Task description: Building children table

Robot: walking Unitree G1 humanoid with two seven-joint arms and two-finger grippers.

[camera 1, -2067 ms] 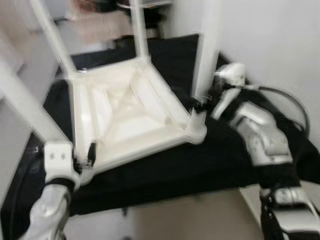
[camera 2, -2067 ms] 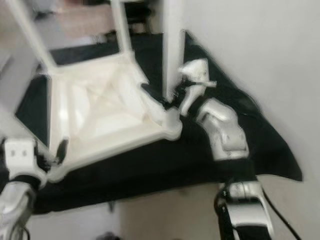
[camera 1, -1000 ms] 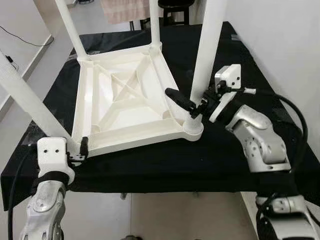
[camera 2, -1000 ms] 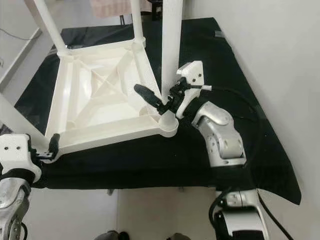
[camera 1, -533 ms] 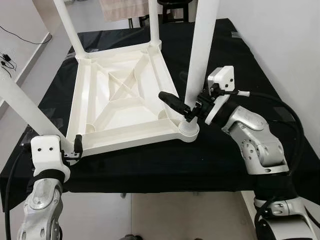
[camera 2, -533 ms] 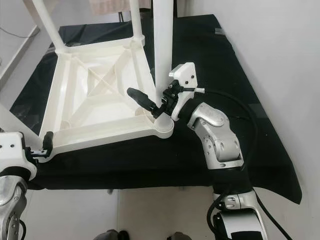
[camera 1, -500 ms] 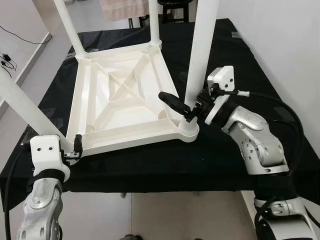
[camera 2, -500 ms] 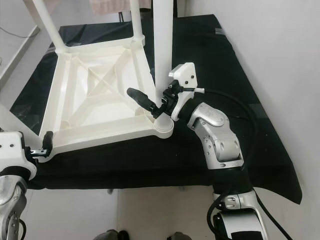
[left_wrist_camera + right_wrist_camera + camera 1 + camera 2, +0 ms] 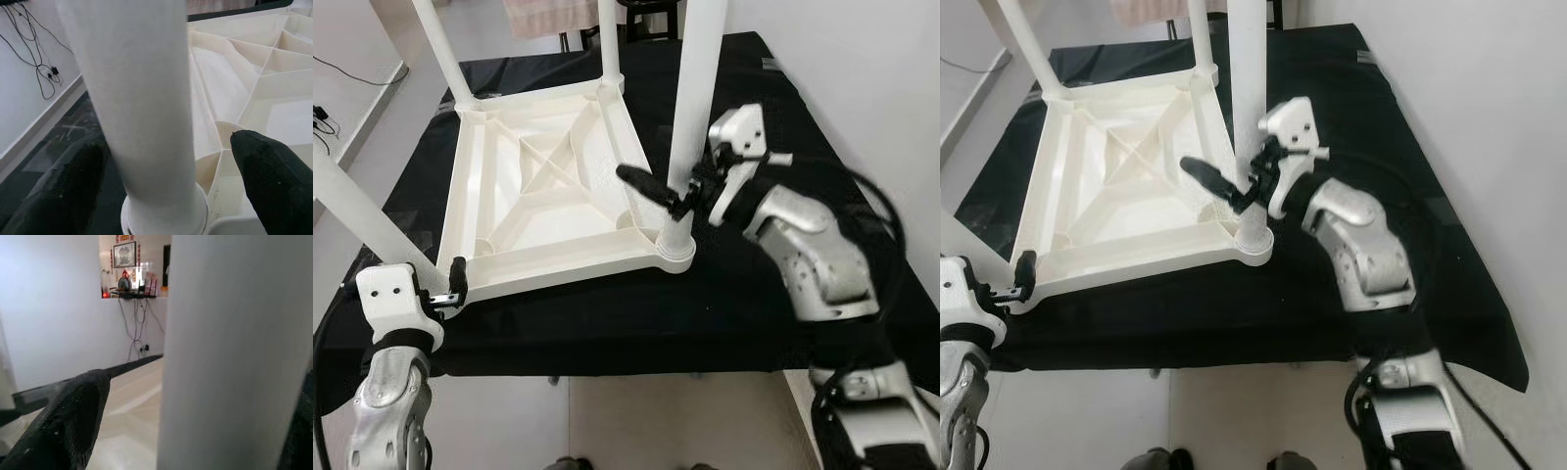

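A white plastic children's table point(image 9: 548, 196) lies upside down on a black-covered surface, its legs pointing up. My right gripper point(image 9: 677, 196) stands open around the near-right leg point(image 9: 690, 108) just above its socket. One black finger point(image 9: 644, 185) reaches over the table's underside, and the leg hides the other. In the right wrist view the leg point(image 9: 234, 352) sits apart from that finger point(image 9: 73, 416). My left gripper point(image 9: 445, 289) is open around the base of the near-left leg point(image 9: 352, 211). In the left wrist view this leg point(image 9: 142, 98) stands between both fingers point(image 9: 274, 176).
The black cloth point(image 9: 724, 304) covers a low platform whose front edge runs near my arms. A white wall point(image 9: 862, 78) rises close on the right. Pale floor point(image 9: 675, 421) lies below the front edge, and cables trail along the wall on the left point(image 9: 328, 108).
My right arm has lifted a little along the near-right leg and looks blurred. The whole picture has shifted slightly left. Both grippers still straddle their legs.
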